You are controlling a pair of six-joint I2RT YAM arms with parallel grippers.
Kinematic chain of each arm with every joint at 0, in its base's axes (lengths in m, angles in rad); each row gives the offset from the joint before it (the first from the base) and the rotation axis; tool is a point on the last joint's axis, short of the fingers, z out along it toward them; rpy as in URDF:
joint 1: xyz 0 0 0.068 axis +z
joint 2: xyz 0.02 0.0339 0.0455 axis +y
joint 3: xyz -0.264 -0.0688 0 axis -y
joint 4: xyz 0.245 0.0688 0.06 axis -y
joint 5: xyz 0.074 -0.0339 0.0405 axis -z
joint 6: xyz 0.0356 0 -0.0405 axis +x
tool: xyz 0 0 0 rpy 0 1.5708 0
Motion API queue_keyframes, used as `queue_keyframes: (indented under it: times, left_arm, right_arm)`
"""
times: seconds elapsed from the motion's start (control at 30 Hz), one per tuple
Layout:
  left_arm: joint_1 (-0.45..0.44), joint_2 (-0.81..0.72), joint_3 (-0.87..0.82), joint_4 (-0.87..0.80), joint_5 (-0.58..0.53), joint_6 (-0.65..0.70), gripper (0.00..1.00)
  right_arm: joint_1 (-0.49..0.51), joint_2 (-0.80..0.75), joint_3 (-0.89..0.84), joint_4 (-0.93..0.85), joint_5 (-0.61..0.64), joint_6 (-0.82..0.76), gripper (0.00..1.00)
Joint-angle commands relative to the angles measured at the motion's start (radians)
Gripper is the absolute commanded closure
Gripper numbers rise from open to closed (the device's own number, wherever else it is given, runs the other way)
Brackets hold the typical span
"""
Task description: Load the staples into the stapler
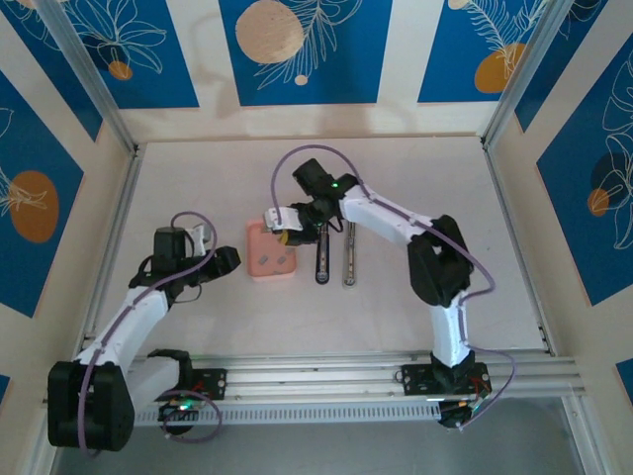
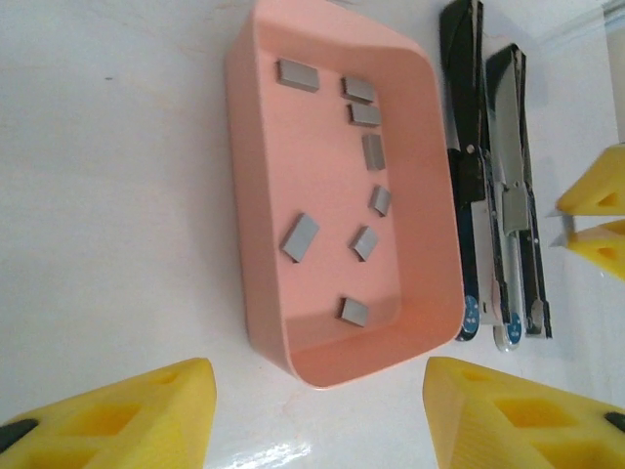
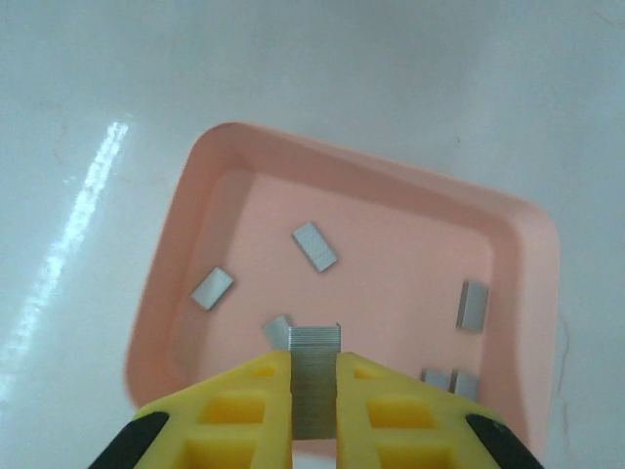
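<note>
The salmon-pink box (image 1: 270,252) lies mid-table with several loose staples (image 2: 300,237) on its floor. Above it, my right gripper (image 3: 314,363) is shut on one silvery strip of staples (image 3: 314,344), which stands upright between the yellow fingers (image 3: 249,405). Two staplers lie just right of the box, a black one (image 2: 461,166) beside a silvery-white one (image 2: 512,195). My left gripper (image 2: 317,420) is open just left of the box's near end, with nothing between its fingers (image 2: 117,420). In the left wrist view the right gripper's fingertips (image 2: 596,193) show past the staplers.
White tabletop (image 1: 198,188) with a raised frame around it and metal rails (image 1: 326,371) along the near edge. Bare table lies behind the box and to the right of the staplers (image 1: 445,188).
</note>
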Motion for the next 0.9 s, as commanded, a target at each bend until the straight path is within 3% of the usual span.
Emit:
queue_keyframes:
  times: [0.0, 0.3, 0.5, 0.7, 0.87]
  left_arm:
    - [-0.068, 0.019, 0.057, 0.026, -0.054, 0.007, 0.41]
    - [-0.267, 0.198, 0.164, 0.106, -0.13, 0.017, 0.42]
    - [-0.361, 0.301, 0.232, 0.151, -0.158, 0.018, 0.43]
    - [-0.377, 0.351, 0.261, 0.179, -0.151, 0.006, 0.43]
    - [-0.377, 0.377, 0.294, 0.158, -0.164, 0.013, 0.43]
  right_arm:
    - [-0.012, -0.13, -0.138, 0.126, -0.014, 0.241, 0.88]
    - [-0.017, -0.482, -0.588, 0.289, 0.255, 0.787, 0.89]
    - [-0.025, -0.701, -0.821, 0.288, 0.432, 1.147, 0.89]
    - [-0.036, -0.867, -0.905, 0.255, 0.431, 1.267, 0.85]
    - [-0.08, -0.889, -0.886, 0.227, 0.374, 1.324, 0.79]
